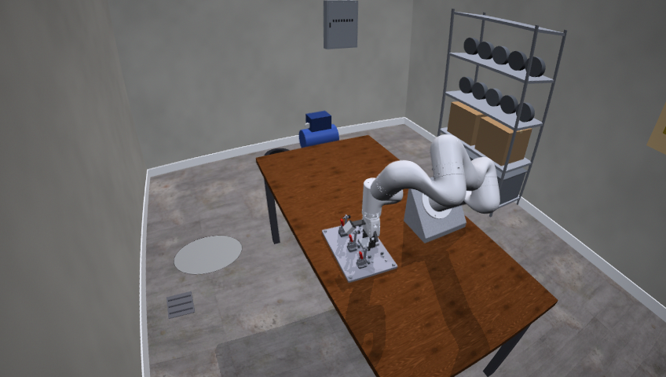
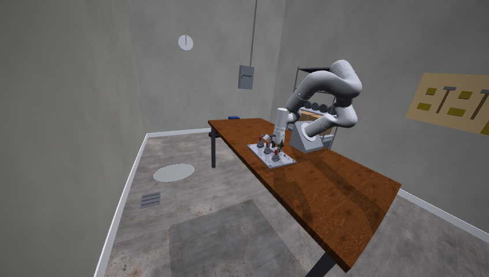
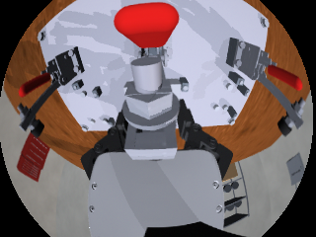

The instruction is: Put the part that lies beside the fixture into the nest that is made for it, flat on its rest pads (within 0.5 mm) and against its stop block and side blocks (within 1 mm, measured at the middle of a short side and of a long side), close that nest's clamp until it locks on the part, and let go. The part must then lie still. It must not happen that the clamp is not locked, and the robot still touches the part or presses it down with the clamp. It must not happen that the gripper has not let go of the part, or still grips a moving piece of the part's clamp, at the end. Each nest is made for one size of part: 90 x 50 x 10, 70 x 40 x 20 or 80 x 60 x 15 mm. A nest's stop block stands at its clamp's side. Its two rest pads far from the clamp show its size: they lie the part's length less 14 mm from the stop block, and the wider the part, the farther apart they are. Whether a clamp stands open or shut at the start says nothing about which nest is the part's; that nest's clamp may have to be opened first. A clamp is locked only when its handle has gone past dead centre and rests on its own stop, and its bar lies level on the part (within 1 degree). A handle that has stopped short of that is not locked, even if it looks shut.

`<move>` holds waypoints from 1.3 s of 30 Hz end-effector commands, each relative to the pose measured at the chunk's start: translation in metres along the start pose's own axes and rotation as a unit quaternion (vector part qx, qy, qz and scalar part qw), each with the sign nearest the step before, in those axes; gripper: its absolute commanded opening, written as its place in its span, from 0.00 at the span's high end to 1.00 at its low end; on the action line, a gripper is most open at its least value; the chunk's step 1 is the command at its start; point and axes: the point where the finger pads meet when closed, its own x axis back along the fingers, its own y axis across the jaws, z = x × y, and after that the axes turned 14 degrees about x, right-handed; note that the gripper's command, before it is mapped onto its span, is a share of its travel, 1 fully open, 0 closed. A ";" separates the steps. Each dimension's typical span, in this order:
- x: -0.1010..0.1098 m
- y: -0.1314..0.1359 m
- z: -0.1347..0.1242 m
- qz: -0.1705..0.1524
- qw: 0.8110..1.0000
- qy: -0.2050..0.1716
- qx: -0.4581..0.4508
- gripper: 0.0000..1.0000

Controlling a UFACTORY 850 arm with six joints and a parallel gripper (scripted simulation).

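Where the middle clamp's spindle point(image 3: 147, 74) looms nearest, the pincer point(image 1: 371, 240) point(image 2: 279, 145) point(image 3: 154, 108) grips the grey part point(image 3: 150, 142) over the fixture plate point(image 1: 382, 266) point(image 2: 289, 162) point(image 3: 197, 30); beyond the desk point(image 1: 490, 280) point(image 2: 360, 205) stands a shelf rack point(image 1: 527, 97).

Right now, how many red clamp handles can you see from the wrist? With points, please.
3: one big red rounded handle point(image 3: 146, 24) at top middle, one slim red handle point(image 3: 36, 85) left, another slim red handle point(image 3: 284, 78) right.

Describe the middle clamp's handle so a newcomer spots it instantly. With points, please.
On the brown wooden table point(image 1: 490, 298) point(image 2: 343, 212) point(image 3: 267, 143), find the pale fixture plate point(image 1: 374, 270) point(image 2: 282, 163) point(image 3: 207, 20). Three red-handled clamps stand in a row there. The middle clamp's handle point(image 1: 351, 239) point(image 2: 267, 145) point(image 3: 146, 22) alone has a red-handled neighbour on both sides.
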 end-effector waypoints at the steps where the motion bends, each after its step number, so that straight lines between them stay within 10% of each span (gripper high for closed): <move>1: -0.001 0.001 0.001 0.000 1.000 0.001 0.000 1.00; 39: -0.003 0.004 0.003 0.000 1.000 0.001 0.000 1.00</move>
